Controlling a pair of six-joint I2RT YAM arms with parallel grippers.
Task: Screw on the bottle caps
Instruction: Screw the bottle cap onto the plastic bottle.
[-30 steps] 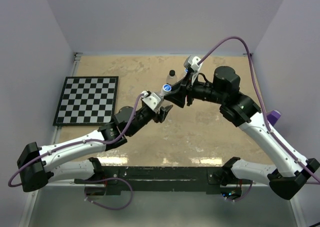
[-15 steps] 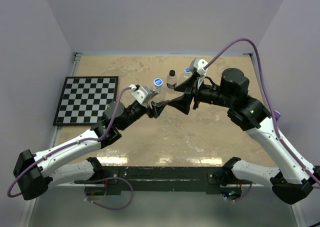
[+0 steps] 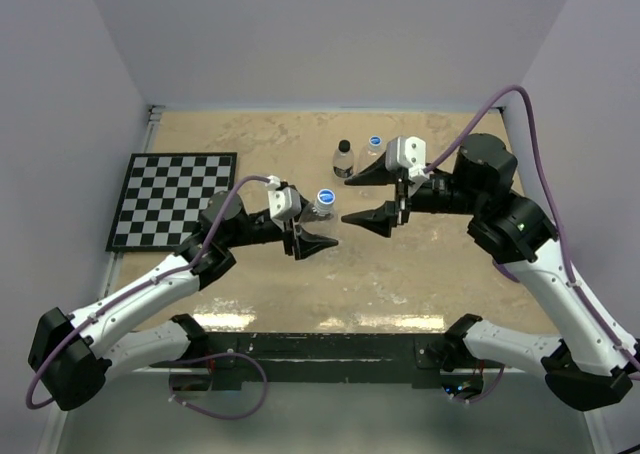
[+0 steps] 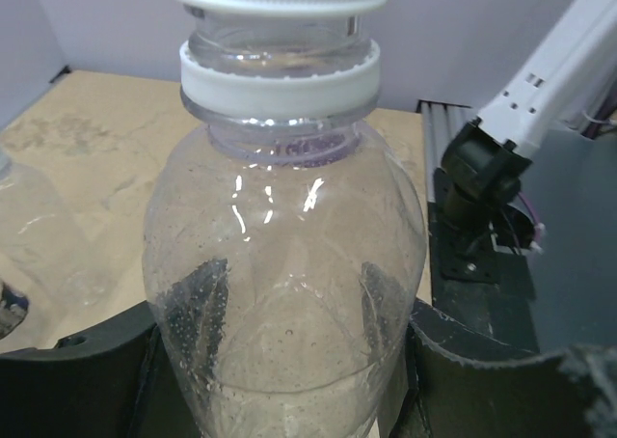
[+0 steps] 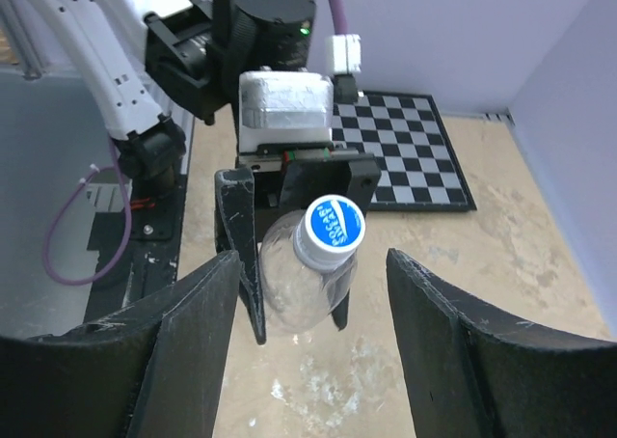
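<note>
We see our left gripper (image 3: 312,226) pinching a clear plastic bottle (image 4: 284,303) around its bulbous, glossy body, the blue-topped round cap (image 5: 331,224) sitting on the neck above the fingers. Our right gripper (image 3: 357,198) faces it nearby, spread wide and not touching.

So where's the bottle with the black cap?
In the top view, the black-capped bottle stands at the far side of the table, just left of a blue-capped bottle.

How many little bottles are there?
3. The left gripper holds one blue-capped bottle. A black-capped bottle and another blue-capped bottle stand side by side farther back on the table. None seems hidden.
</note>
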